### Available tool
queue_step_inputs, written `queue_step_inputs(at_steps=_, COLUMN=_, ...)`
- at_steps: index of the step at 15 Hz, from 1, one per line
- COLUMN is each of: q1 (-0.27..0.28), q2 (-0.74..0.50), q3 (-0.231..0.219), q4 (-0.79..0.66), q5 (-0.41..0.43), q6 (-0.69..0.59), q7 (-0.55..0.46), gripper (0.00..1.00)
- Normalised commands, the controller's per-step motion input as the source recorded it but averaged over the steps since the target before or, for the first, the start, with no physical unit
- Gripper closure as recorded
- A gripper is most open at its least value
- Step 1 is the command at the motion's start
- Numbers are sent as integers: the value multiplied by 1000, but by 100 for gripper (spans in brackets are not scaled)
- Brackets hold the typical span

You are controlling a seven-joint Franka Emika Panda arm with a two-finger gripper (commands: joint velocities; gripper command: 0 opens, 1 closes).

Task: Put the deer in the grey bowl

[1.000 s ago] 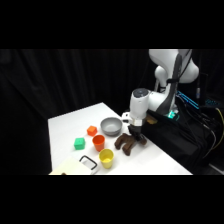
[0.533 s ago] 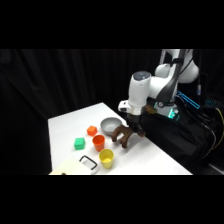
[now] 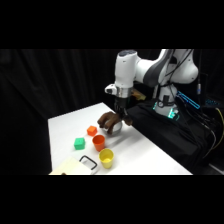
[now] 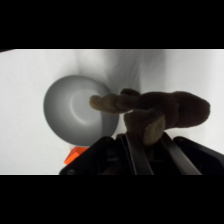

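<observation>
The tabletop (image 3: pixel 140 150) carries every item except the deer; note that the arm (image 3: pixel 150 70) reaches over it from the upper right. The hand (image 4: pixel 146 150) is closed on the deer (image 4: pixel 155 112), which hangs lifted above the tabletop. You are in the carry step: in the wrist view the deer's forward end overlaps the right edge of the grey bowl (image 4: pixel 70 110), while its body lies beyond the rim. For the next move, shift the hand toward the bowl centre, lower it, then release. Expect the deer to overhang the rim, since it looks longer than the bowl is wide. In the side view, keep clear of the orange cup (image 3: pixel 99 142), the yellow cup (image 3: pixel 106 158) and the orange block (image 3: pixel 91 131).
</observation>
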Motion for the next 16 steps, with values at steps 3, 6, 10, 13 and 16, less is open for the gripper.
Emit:
queue_step_inputs(at_steps=3, q1=-205, q2=26, q3=17, q4=188, q5=32, q6=-117, q7=-160, gripper=96)
queue_step_inputs(at_steps=6, q1=-145, q2=156, q3=-10, q4=179, q5=41, q6=-39, q7=-156, gripper=96)
queue_step_inputs(at_steps=10, q1=-105, q2=252, q3=-53, q4=198, q5=98, q6=27, q7=-212, gripper=96)
queue_step_inputs(at_steps=13, q1=-68, q2=261, q3=-66, q4=206, q5=137, q6=70, q7=-239, gripper=96)
queue_step_inputs(at_steps=16, q1=-31, q2=216, q3=-46, q4=169, q5=143, q6=62, q7=-215, gripper=96)
